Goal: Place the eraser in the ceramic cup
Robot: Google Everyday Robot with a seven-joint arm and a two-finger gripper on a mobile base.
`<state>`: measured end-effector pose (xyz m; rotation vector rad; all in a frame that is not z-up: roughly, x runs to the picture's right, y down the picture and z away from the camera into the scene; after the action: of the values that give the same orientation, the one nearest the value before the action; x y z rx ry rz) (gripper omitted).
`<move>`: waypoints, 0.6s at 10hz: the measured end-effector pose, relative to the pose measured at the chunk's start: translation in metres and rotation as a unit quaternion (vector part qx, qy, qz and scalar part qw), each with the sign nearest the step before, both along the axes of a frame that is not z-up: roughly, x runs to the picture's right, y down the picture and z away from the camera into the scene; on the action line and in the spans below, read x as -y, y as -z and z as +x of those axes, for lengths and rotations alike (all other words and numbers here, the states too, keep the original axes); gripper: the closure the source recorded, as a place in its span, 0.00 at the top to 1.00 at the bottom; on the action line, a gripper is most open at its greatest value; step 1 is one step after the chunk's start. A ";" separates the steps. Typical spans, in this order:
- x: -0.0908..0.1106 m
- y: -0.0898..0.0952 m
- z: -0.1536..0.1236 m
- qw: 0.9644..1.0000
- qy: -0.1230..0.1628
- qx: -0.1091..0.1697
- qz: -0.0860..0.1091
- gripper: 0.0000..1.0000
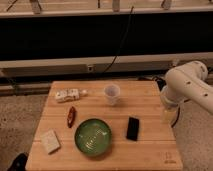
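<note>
White arm bent at right, tool hanging beside the table

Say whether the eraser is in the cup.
Out: the eraser lies flat on the table, apart from the cup; gripper at the table's right edge.

No readable text — corner mark on table illegible, gripper at its right edge

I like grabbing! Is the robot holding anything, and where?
Nothing shows in the gripper, at the wooden table's right edge; the small flat black eraser lies apart on it.
</note>
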<state>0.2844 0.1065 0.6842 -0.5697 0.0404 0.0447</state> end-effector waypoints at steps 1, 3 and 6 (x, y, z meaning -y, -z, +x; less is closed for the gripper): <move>0.000 0.000 0.000 1.000 0.000 0.000 0.000 0.80; 0.000 0.000 0.000 1.000 0.000 0.000 0.000 0.80; -0.003 0.000 -0.001 1.000 0.003 0.000 -0.002 0.80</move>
<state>0.2831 0.1090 0.6846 -0.5733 0.0415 0.0387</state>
